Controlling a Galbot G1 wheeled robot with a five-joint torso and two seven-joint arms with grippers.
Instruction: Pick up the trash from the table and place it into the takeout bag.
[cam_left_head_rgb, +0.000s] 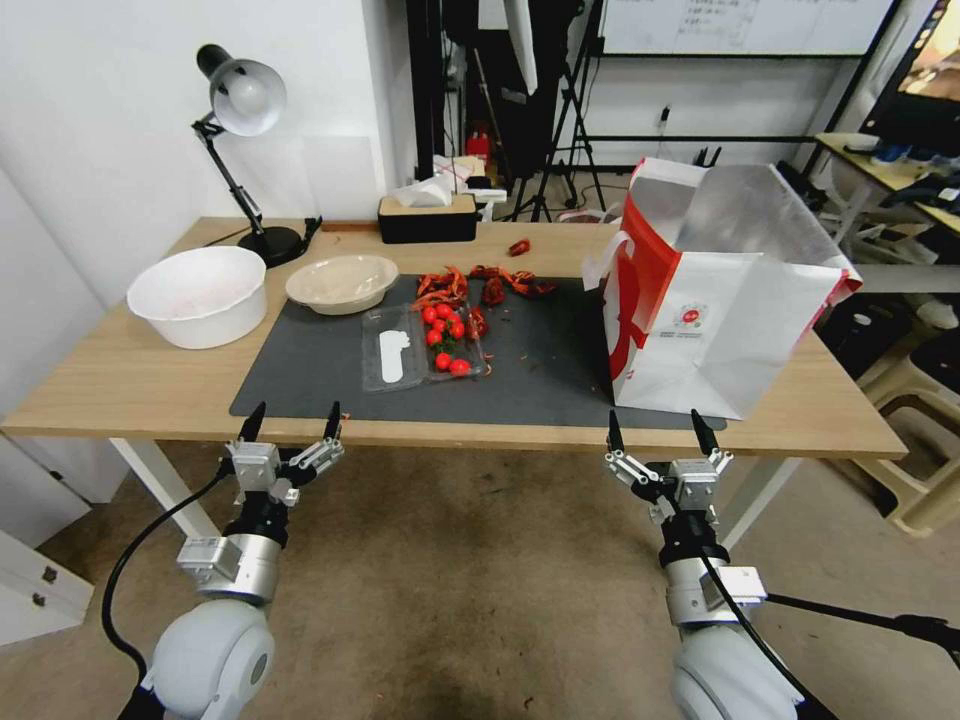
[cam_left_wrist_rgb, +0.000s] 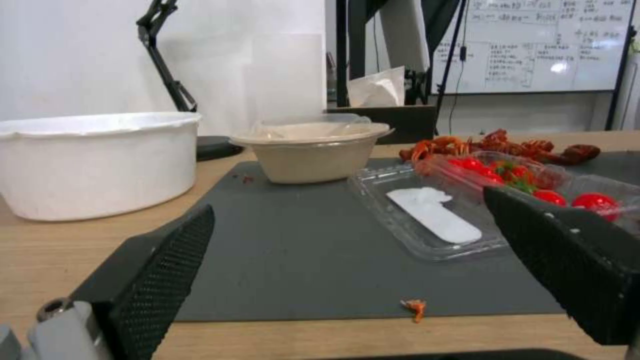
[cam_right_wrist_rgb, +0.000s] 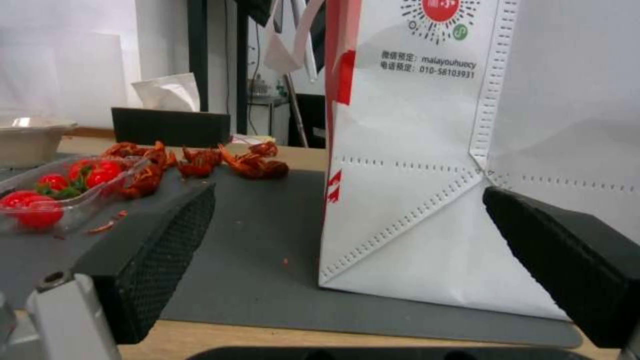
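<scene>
Light wood is what the table (cam_left_head_rgb: 150, 385) is made of, with a dark grey mat (cam_left_head_rgb: 540, 370) lying across the middle of it. Both arms are hanging just off the near edge, not touching anything. The left gripper (cam_left_head_rgb: 291, 422) is sitting at about 7 o'clock from the mat's centre with its jaws spread wide and nothing between them; the right gripper (cam_left_head_rgb: 661, 430) is at about 5 o'clock, jaws released the same way, pointing at the base of the takeout bag (cam_left_head_rgb: 720, 320).

That bag is standing upright at 3 o'clock on the mat, mouth gaping open, foil lining showing, white handles flopping at its left side.

The trash is sitting mid-mat: a clear plastic clamshell (cam_left_head_rgb: 420, 345) lying open with red cherry tomatoes (cam_left_head_rgb: 445, 335) in one half and a white label in the other. Red crayfish shells (cam_left_head_rgb: 485, 285) are piling up just beyond it at 12 o'clock, with one stray bit (cam_left_head_rgb: 518, 247) on bare wood further back. A beige shallow bowl (cam_left_head_rgb: 342, 282) is resting at about 10 o'clock on the mat's far left corner, and a white tub (cam_left_head_rgb: 198, 295) is sitting beside it at 9 o'clock, off the mat. From the left wrist view a tiny orange scrap (cam_left_wrist_rgb: 415, 307) is lying near the mat's front edge.

A desk lamp (cam_left_head_rgb: 240, 100) and a black tissue box (cam_left_head_rgb: 427, 217) are sitting along the far edge.
</scene>
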